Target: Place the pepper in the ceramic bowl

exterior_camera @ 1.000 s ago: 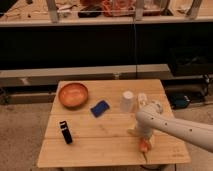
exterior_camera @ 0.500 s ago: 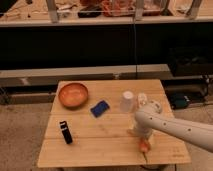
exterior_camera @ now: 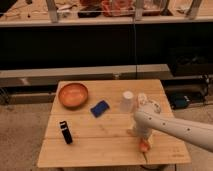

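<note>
Pepper beneath jaws, long axis unclear

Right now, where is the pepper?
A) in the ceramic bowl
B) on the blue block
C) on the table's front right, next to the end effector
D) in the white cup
C: the pepper lies on the wooden table near its front right edge, right by the end effector; the ceramic bowl sits apart at the back left.

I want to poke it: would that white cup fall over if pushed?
Probably: the white cup looks tall, narrow, likely light, so it may tip. On its side it could roll. The end effector is at the pepper.
</note>
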Robot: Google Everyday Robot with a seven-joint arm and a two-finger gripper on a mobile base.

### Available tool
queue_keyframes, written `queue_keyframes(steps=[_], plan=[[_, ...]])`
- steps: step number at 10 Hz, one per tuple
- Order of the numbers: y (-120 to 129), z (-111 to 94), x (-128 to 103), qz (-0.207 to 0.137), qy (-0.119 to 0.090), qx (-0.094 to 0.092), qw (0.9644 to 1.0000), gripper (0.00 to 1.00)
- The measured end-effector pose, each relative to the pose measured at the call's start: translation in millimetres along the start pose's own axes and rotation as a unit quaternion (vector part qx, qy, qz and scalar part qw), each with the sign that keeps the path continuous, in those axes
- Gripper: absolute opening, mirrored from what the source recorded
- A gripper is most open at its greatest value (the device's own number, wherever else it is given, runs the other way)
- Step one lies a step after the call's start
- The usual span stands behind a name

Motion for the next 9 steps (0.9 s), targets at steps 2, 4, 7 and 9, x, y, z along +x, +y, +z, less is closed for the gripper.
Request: queue_keyframes(steps=[2,4,7,9], plan=[[0.0,-1.9,-0.3,0.001,0.0,0.0,1.0,0.8],[-2.8,0.4,-1.3,0.0,0.001,-0.001,1.0,0.8],[-2.8,-2.0,-2.0,0.001,0.0,-0.001,1.0,0.8],[-4.6,-0.9,-2.3,0.0,0.002,-0.002,1.0,0.8]])
